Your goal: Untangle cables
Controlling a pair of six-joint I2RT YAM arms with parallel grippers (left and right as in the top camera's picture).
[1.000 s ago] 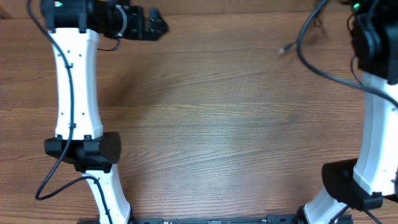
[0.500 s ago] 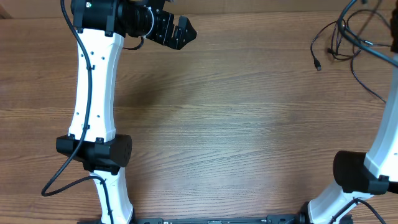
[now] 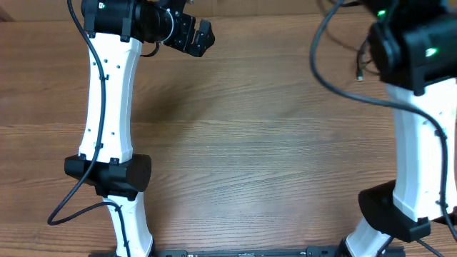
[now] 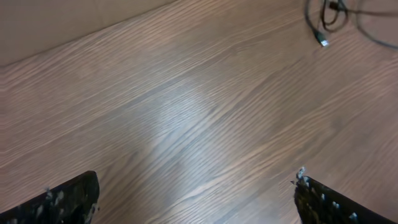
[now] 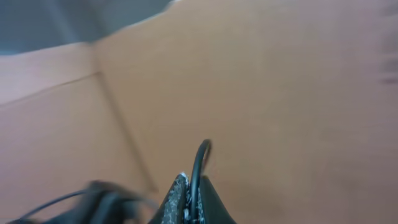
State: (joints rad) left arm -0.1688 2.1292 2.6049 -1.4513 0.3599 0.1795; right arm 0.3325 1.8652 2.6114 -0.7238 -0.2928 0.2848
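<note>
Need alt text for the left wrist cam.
Wooden table seen from the left gripper, its two fingers spread apart at the bottom corners. Thin black cables with a small plug lie at the top right, away from the fingers.

Our right arm [image 3: 410, 50] has swung in from the 3 o'clock edge toward 1 o'clock. It now covers most of the cables [image 3: 365, 53] that lay spread in plain sight half a second ago. Only a few strands and one plug [image 3: 359, 76] show beside it. Our left fingers [image 3: 206, 32] have drawn back slightly toward 9 o'clock and turned, looking narrower from overhead.
</note>
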